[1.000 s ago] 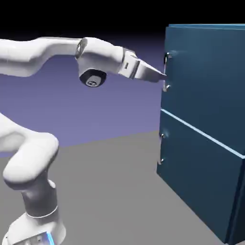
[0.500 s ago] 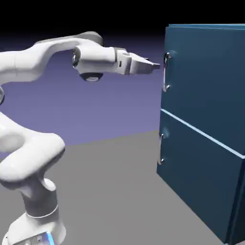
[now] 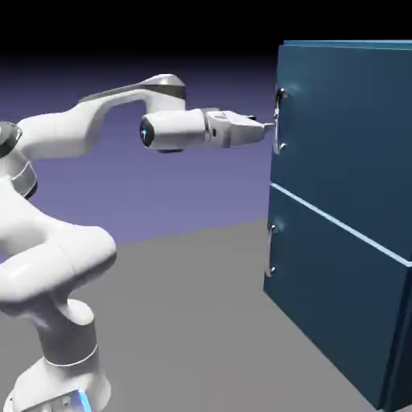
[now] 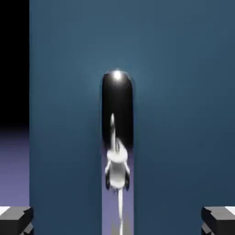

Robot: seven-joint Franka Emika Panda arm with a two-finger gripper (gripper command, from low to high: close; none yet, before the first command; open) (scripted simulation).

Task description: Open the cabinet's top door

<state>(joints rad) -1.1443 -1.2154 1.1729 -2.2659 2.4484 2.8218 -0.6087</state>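
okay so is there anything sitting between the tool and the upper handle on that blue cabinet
Nothing visible stands between the tool and the upper handle; the open fingertips are right up at it.

Exterior view: set off to the side of the arm (image 3: 60, 133), looking across it at the cabinet (image 3: 342, 177), whose front shows obliquely. Range: far enough back for most of the arm and both doors; base cut by the bottom edge, cabinet by the right.

Hand view: looks out along the gripper (image 4: 117, 221), roughly level, nearly square to the top door (image 4: 183, 105). Range: close; blue panel fills most of it, backdrop (image 4: 14, 170) in a strip at left.

Overlap: the top door and its handle (image 4: 117, 105); lower door (image 3: 338, 298) in exterior view only.
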